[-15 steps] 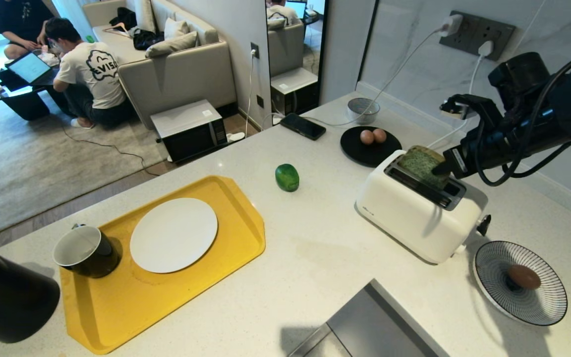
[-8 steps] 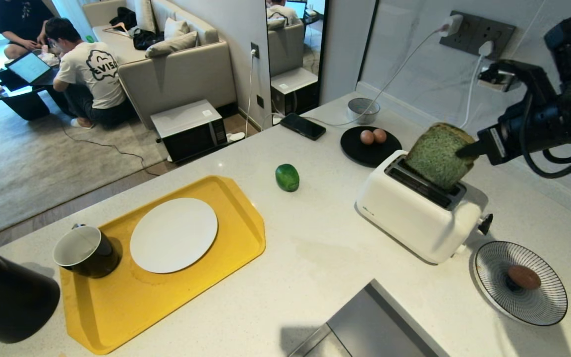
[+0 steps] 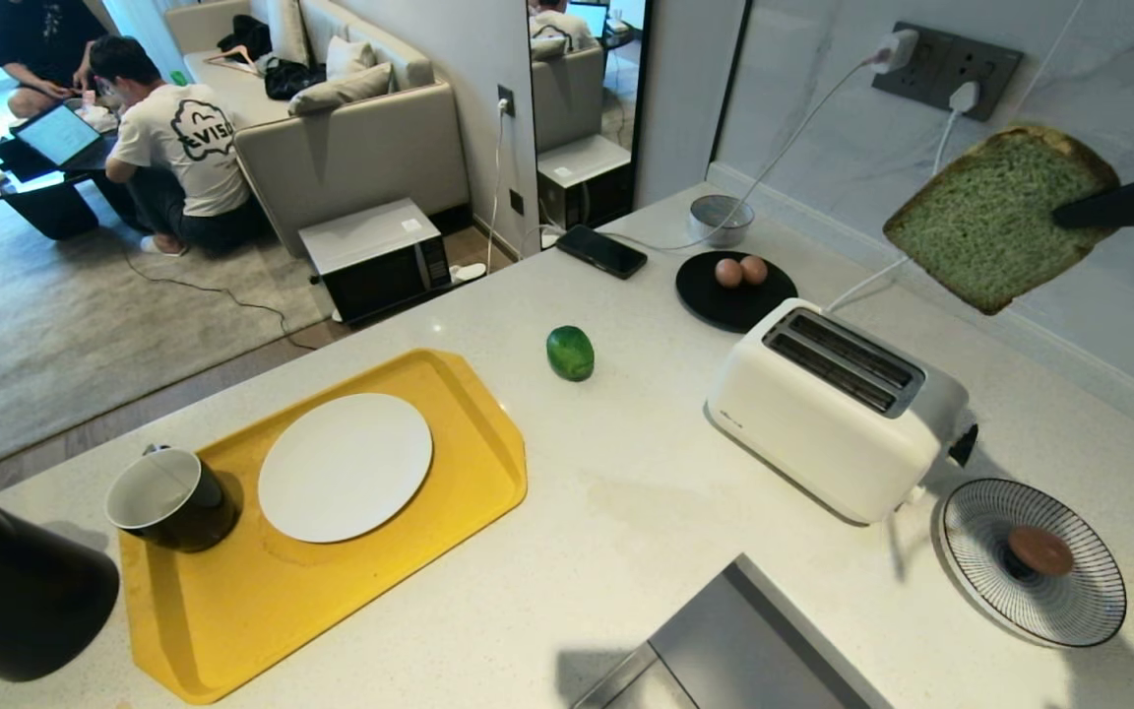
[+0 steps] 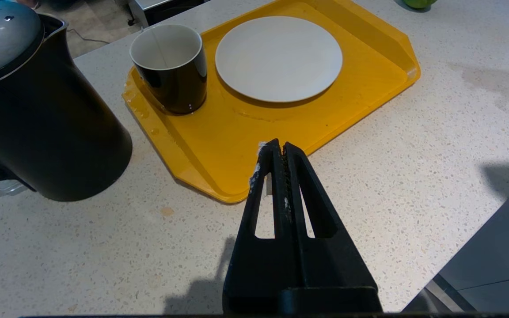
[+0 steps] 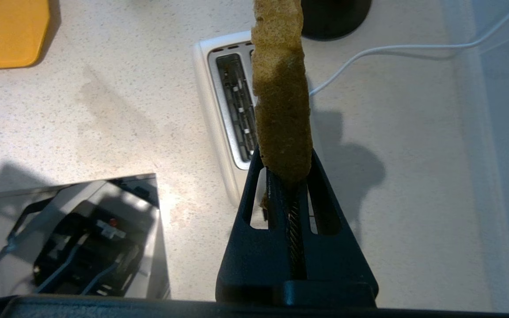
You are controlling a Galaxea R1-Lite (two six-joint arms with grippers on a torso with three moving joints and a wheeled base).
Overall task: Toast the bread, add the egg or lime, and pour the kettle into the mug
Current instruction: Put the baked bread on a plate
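My right tool [image 3: 1069, 212] is pinching the bread [image 3: 995, 222] by one edge, high in the air above the toaster [image 3: 828, 428], whose slots are both empty. My left tool [image 4: 276, 152] is pressed together with nothing in it, hanging over the counter short of the near edge of the yellow tray [image 3: 262, 601]. The tray carries the mug [image 3: 168, 502] and a bare white plate [image 3: 346, 466]; the kettle [image 3: 11, 591] stands just off its corner. Two eggs [image 3: 740, 271] sit on a black plate [image 3: 715, 300], another one on the striped dish [image 3: 1069, 601] at the table's right side. The lime [image 3: 570, 352] lies alone mid-table [image 3: 626, 512], with open room around it.
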